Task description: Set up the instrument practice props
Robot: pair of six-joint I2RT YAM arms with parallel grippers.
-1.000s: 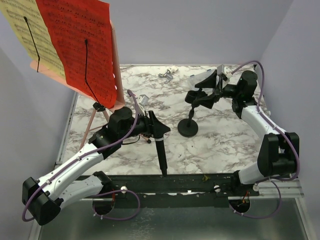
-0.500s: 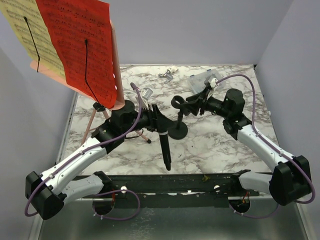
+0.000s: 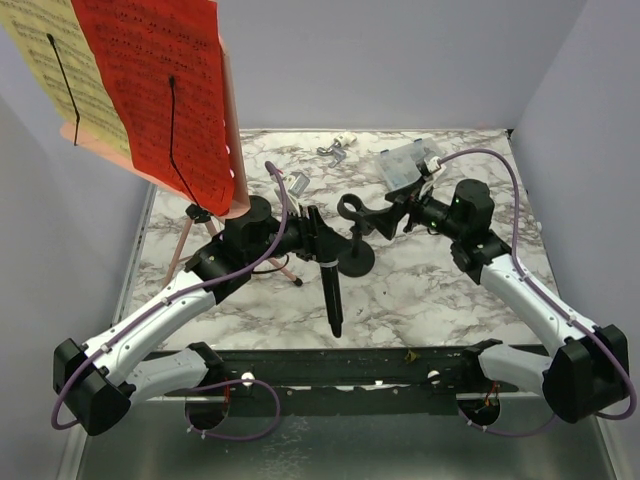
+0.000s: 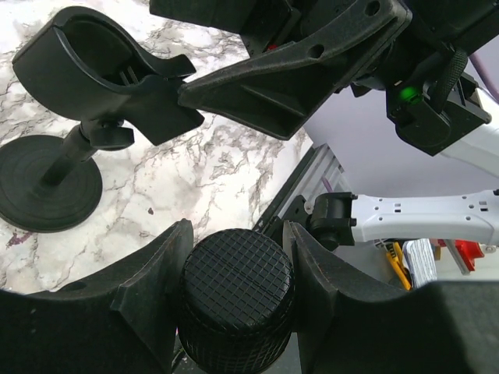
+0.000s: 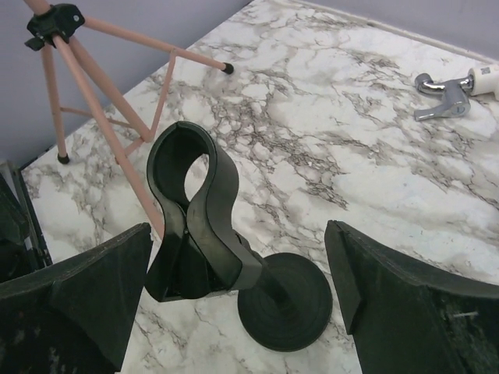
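Microphone (image 3: 329,290) is clamped at its gridded round end between the closed fingers of the left hand (image 3: 312,235). Its slim body slants down toward the near edge of the worktop (image 3: 450,290). Just to its right the mic stand (image 3: 356,258) is upright on its round base. The right hand (image 5: 234,261) is open, fingers spread either side of the stand's clip. At the left rear the music stand (image 3: 185,245) carries the red page (image 3: 160,90) and yellow page (image 3: 45,65).
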